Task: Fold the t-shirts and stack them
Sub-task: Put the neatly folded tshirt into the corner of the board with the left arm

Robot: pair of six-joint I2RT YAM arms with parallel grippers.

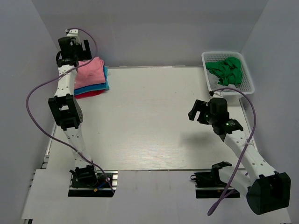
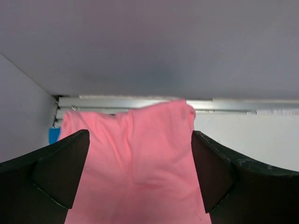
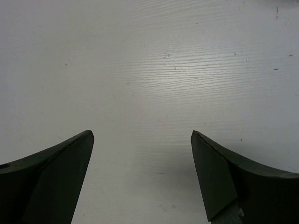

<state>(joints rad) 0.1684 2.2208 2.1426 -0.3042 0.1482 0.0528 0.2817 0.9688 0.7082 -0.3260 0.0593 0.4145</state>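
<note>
Left gripper (image 2: 140, 135): wide open, holding nothing; hanging over the pink t-shirt with one finger on each side; hard to tell if touching the cloth.
Pink t-shirt (image 2: 140, 177): folded, on top of the pile in the far left corner of the table; near part cut off in the left wrist view; partly hidden by the left arm from above.
Blue t-shirt (image 1: 106, 72): under the pink one; only an edge peeking out.
Teal t-shirt (image 1: 97, 87): lower in the pile; only a thin strip showing.
Red t-shirt (image 1: 88, 94): at the very bottom; just a thin edge to see.
Right gripper (image 3: 142, 135): wide open and empty; over bare table on the right side, well apart from the pile.
Table (image 1: 154, 121): white, with faint lines like wood.
Basket (image 1: 248, 79): white, in the far right corner.
Green cloth (image 1: 226, 70): crumpled up inside the basket; too bunched to tell what kind or how many pieces.
</note>
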